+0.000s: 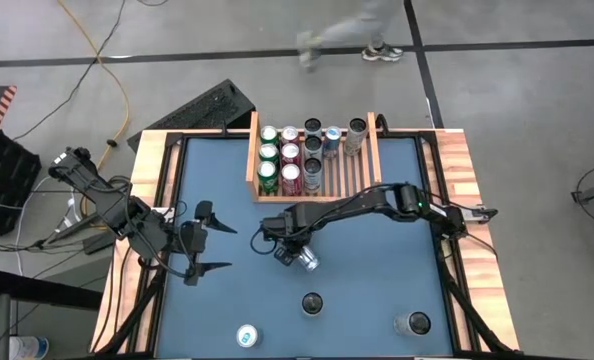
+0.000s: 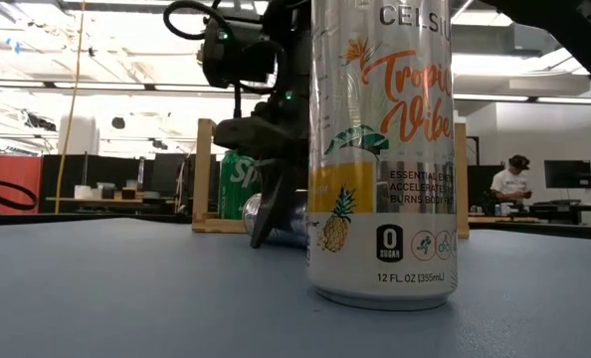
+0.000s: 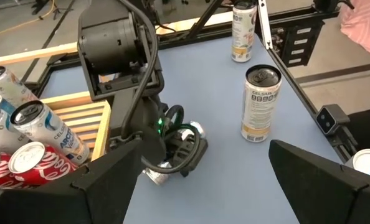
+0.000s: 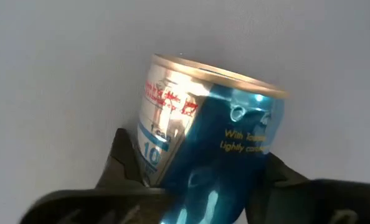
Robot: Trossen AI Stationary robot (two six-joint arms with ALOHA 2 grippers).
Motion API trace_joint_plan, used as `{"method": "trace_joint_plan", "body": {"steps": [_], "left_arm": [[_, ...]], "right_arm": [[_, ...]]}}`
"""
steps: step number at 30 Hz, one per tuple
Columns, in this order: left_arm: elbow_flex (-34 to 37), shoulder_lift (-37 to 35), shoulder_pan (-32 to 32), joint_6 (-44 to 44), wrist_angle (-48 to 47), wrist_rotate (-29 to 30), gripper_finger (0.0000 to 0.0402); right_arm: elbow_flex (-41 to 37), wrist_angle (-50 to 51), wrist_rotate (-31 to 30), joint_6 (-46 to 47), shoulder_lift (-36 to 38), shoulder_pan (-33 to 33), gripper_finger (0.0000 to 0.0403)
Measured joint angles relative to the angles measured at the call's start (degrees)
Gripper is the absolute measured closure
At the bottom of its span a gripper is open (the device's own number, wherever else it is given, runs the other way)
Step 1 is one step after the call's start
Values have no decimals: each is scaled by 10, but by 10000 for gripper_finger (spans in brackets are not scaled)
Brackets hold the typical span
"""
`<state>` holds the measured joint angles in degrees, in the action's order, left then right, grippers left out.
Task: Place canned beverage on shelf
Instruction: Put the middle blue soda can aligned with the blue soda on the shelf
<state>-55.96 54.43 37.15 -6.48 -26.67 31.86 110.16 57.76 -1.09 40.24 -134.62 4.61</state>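
A blue tabletop [image 1: 377, 250] carries the wooden shelf [image 1: 373, 150] at its far edge, part-filled with upright cans. Just in front of the shelf, the right jaws [image 1: 295, 255] pinch a blue-and-silver can [image 1: 306, 261] lying tilted on the tabletop. The left jaws [image 1: 209, 240], spread wide and empty, hover left of that can, near the shelf's front-left corner

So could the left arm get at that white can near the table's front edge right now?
Probably yes. The left gripper hangs open and empty over bare blue table, and nothing stands between it and the white can; the right gripper is busy elsewhere with a blue can.
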Motion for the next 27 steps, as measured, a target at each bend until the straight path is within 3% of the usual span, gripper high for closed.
{"method": "trace_joint_plan", "body": {"steps": [5,13,17,23,27], "left_arm": [[0,0,0,0,-2,0,60],[0,0,0,-1,-15,4,60],[0,0,0,-1,-16,4,60],[0,0,0,-2,-27,4,60],[0,0,0,-1,-29,5,60]], "right_arm": [[-3,-1,-39,-14,17,6,288],[-6,-42,-223,-34,92,41,288],[-49,-109,-299,-34,144,62,288],[-219,-339,-414,-58,247,93,288],[-397,-616,-425,-116,306,105,288]]}}
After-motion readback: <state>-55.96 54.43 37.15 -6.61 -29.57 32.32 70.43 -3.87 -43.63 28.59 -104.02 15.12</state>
